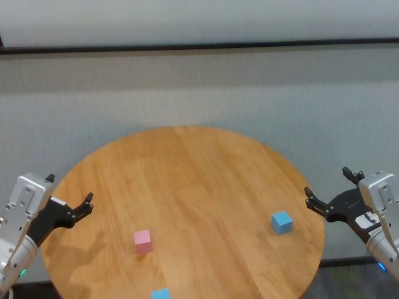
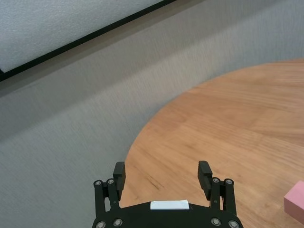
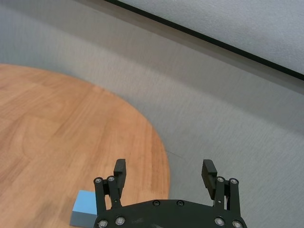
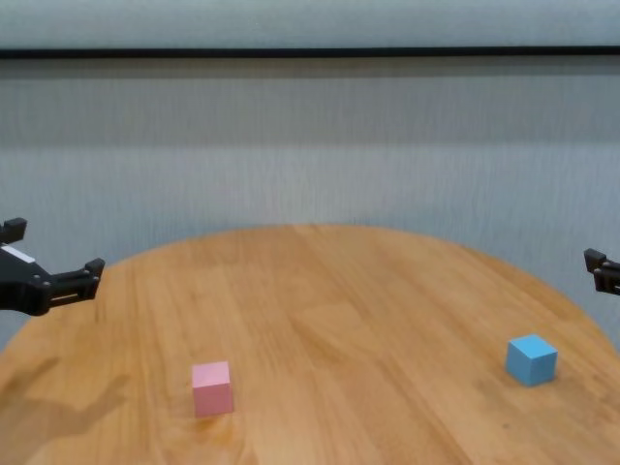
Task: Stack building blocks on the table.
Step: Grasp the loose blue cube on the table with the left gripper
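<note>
Table (image 1: 187, 180) bears pink block (image 1: 143, 240), blue blocks (image 1: 281, 222).

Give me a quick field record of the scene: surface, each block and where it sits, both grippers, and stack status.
surface: round light-brown wood-grain table
pink cube: left of centre, near side, alone
light blue cube on the right: near the right rim, alone
second light blue cube: near edge, partly out of view
left gripper: open, empty, over the left rim
right gripper: open, empty, by the right rim
stack: none, all cubes apart
</note>
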You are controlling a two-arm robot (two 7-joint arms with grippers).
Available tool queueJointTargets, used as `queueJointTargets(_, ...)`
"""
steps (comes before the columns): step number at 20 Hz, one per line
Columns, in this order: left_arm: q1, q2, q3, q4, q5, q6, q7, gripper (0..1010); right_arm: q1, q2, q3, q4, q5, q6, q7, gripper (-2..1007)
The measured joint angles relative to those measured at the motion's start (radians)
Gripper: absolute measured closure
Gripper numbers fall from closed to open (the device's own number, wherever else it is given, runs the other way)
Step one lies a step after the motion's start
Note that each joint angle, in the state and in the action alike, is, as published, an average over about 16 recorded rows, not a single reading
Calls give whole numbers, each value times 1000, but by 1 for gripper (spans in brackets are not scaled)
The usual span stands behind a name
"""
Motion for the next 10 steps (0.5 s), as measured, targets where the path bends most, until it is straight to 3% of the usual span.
queueJointTargets(5,10,5,-3,-19,11,-3,7,10,0,0,0,0,0,0,0,0)
queueJointTargets(10,35,18,-10,-71,33,-8,14,10,0,0,0,0,0,0,0,1)
